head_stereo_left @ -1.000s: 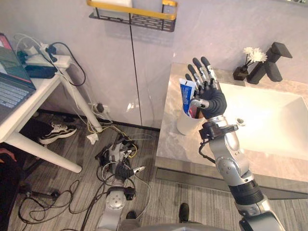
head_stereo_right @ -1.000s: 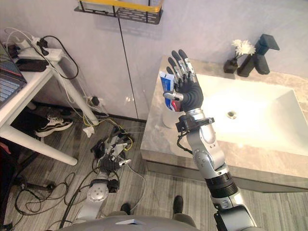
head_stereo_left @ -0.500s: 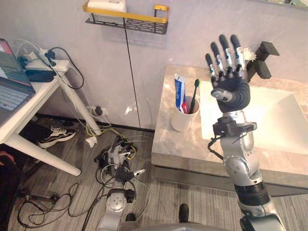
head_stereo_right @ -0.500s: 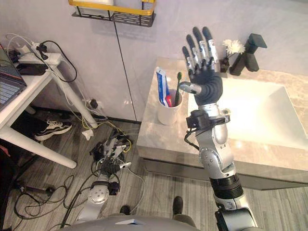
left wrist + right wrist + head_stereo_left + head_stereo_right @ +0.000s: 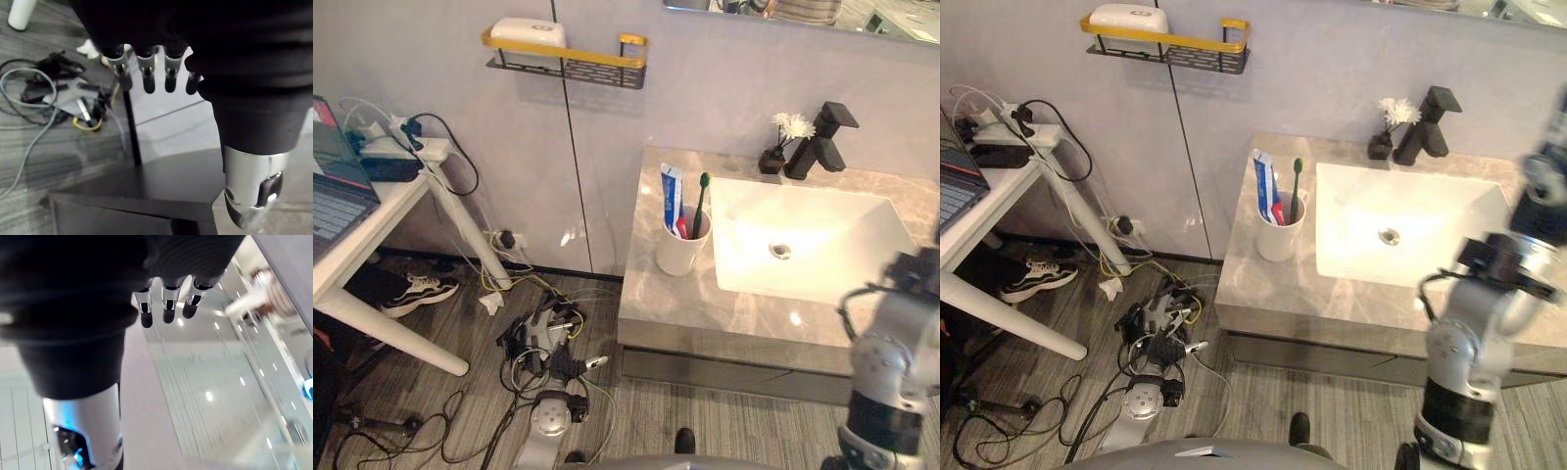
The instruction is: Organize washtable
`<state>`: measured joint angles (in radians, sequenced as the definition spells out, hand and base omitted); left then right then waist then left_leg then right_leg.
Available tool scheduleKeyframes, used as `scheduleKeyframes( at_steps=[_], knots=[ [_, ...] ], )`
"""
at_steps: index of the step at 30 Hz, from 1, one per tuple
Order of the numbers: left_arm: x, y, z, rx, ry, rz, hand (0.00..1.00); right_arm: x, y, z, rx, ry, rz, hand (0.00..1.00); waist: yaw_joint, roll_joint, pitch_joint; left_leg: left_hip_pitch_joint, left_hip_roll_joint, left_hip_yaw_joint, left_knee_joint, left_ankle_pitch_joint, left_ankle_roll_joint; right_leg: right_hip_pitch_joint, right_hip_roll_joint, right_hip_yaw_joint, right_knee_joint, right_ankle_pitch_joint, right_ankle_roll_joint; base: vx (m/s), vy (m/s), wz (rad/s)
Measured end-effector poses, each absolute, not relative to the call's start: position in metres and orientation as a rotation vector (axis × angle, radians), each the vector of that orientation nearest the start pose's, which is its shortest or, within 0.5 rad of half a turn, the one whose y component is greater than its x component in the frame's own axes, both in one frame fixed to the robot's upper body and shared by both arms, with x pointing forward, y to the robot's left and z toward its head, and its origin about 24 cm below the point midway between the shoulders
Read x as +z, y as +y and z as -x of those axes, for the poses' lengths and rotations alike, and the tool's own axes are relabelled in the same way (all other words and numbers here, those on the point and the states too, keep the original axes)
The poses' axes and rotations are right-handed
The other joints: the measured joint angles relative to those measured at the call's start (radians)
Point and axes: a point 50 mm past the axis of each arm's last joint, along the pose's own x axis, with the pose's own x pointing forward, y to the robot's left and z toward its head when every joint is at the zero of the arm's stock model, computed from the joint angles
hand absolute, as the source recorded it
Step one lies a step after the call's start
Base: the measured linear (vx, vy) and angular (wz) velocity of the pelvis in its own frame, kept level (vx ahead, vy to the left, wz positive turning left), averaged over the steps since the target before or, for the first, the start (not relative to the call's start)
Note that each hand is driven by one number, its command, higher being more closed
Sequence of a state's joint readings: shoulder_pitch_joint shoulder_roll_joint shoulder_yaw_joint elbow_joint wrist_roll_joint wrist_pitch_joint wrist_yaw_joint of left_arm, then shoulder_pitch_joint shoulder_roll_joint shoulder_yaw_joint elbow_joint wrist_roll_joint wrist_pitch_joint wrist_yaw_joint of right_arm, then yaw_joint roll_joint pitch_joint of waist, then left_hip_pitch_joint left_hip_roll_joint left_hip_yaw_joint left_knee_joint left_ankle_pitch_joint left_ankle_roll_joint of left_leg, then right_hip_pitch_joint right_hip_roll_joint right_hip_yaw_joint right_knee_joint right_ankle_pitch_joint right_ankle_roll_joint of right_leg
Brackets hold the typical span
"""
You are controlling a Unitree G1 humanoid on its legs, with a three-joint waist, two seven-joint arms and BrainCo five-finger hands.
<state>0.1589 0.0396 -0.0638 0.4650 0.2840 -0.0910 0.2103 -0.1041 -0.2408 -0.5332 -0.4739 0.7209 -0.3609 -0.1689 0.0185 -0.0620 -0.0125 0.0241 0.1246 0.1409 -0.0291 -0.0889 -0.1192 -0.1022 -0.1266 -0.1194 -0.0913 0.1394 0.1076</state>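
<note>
Two hands empty: left hand (image 5: pixel 166 29) low over floor (image 5: pixel 29 161), fingers loosely straight; white cup (image 5: pixel 680 253) upright on tabletop (image 5: pixel 666 305), just left of sink (image 5: pixel 842 215), holding toothpaste (image 5: pixel 672 196) and toothbrush (image 5: pixel 700 201); right hand (image 5: pixel 98 279) at far right, fingers straight and relaxed.

**Grey washroom corner**

A pale grey panelled wall (image 5: pixel 607 147) rises above a grey wood-plank floor (image 5: pixel 470 323). A black wire shelf (image 5: pixel 566 54) with a yellow rail hangs on it. A white table (image 5: pixel 382 206) stands at the left. A marble-topped washtable (image 5: pixel 675 304) stands against the wall at the right.
</note>
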Motion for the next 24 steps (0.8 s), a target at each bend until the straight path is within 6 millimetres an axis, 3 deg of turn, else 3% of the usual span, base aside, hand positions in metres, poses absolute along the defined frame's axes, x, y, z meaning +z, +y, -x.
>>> scheduleKeyframes(
  at_steps=[1,5,8,11,13,15,16,24],
  knots=[
    [-0.085,0.166,-0.176,0.104,0.508,-0.361,0.0,0.211,-0.302,-0.165,-0.545,-1.095,-0.387,0.0,-0.018,0.002,-0.006,0.0,0.0,0.005,-0.002,0.0,0.0,-0.001,0.0,0.002,0.0,-0.007,-0.002,-0.01,-0.011,-0.08],
    [-0.093,0.168,-0.17,0.108,0.552,-0.375,0.0,0.188,-0.33,-0.13,-0.845,-1.046,-0.29,0.0,-0.044,0.018,-0.032,0.009,0.002,0.018,-0.009,-0.002,0.0,-0.003,0.004,0.012,0.0,-0.013,-0.001,0.0,-0.007,-0.14],
    [-0.1,0.169,-0.165,0.107,0.586,-0.388,0.0,0.15,-0.35,-0.112,-1.088,-0.884,-0.248,0.0,-0.068,0.026,-0.04,0.018,0.002,0.03,-0.01,-0.006,-0.002,-0.004,0.006,0.024,0.0,-0.015,-0.004,0.0,0.002,-0.15],
    [-0.109,0.17,-0.157,0.091,0.638,-0.413,0.0,0.093,-0.36,-0.093,-1.323,-0.589,-0.228,0.0,-0.078,0.026,-0.042,0.019,0.002,0.045,-0.004,-0.015,0.0,-0.009,0.008,0.04,0.0,-0.015,-0.004,0.0,0.003,-0.13],
    [-0.115,0.171,-0.151,0.077,0.672,-0.44,0.0,0.066,-0.355,-0.088,-1.405,-0.429,-0.21,0.0,-0.081,0.026,-0.042,0.02,0.002,0.054,0.002,-0.02,-0.002,-0.011,0.01,0.052,0.0,-0.014,-0.004,0.0,0.004,-0.15],
    [-0.123,0.171,-0.142,0.076,0.719,-0.449,0.0,0.025,-0.342,-0.081,-1.481,-0.193,-0.23,0.0,-0.086,0.028,-0.041,0.025,0.002,0.062,0.003,-0.023,-0.003,-0.01,0.01,0.057,0.0,-0.014,-0.003,0.02,0.008,-0.1],
    [-0.125,0.17,-0.14,0.075,0.733,-0.448,0.0,0.016,-0.339,-0.081,-1.484,-0.142,-0.237,0.0,-0.087,0.028,-0.04,0.028,0.001,0.064,0.004,-0.023,-0.003,-0.007,0.009,0.058,0.0,-0.014,-0.003,0.02,0.018,-0.09],
    [-0.134,0.156,-0.131,0.057,0.786,-0.46,0.0,-0.079,-0.289,-0.07,-1.311,0.438,-0.266,0.0,-0.061,0.033,-0.021,0.066,0.004,0.083,0.021,-0.046,0.001,0.035,0.01,0.064,0.0,-0.018,-0.003,0.01,0.006,-0.03]
  ],
)
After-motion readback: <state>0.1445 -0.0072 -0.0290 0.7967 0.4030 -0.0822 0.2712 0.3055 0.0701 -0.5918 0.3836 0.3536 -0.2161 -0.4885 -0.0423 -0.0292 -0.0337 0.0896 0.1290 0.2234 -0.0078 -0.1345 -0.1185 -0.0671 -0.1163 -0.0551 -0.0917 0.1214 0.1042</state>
